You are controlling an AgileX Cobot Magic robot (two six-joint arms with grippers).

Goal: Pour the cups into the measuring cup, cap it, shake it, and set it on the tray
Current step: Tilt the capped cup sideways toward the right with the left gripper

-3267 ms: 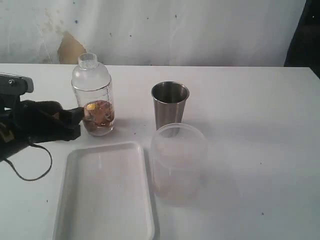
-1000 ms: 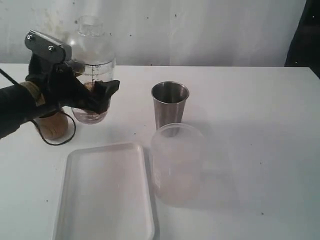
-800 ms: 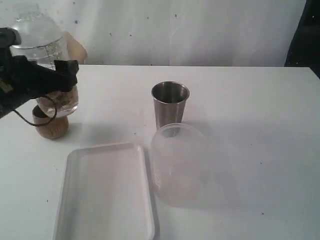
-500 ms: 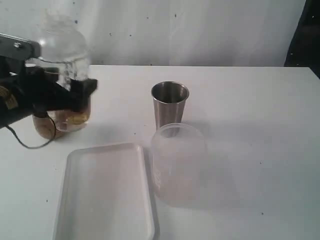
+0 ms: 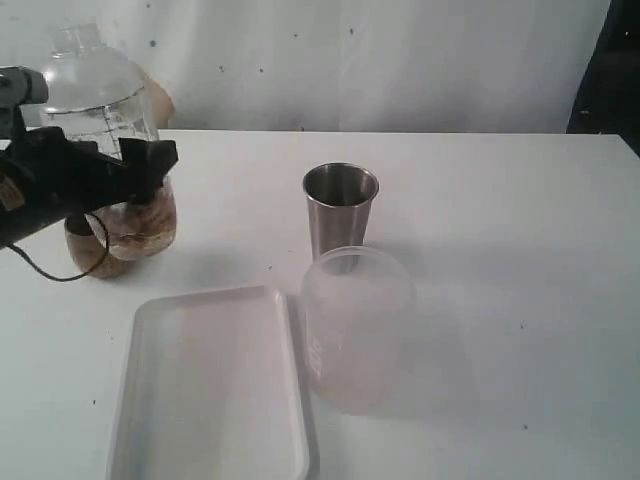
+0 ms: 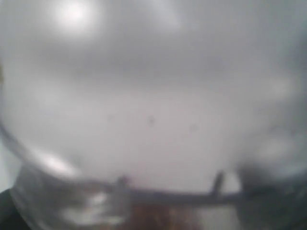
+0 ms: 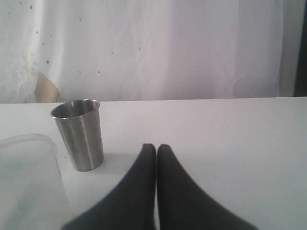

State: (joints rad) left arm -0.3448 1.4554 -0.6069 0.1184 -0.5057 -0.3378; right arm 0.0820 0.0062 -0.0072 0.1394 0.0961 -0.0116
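Left gripper [image 5: 140, 165] is clamped around the capped measuring cup [image 5: 105, 100], which is held up at far left, brown contents at the bottom, overlapping the wooden cup [image 5: 85, 258]. Right gripper [image 7: 156, 148] is closed on nothing, well short of the steel tumbler [image 7: 79, 134]. The tray [image 5: 210, 390] is seen beside the frosted tub [image 5: 357, 330].

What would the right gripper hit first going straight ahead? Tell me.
Likely nothing near: the right gripper points across the table toward the white backdrop; the steel tumbler stands beside that line. Depth is unclear.
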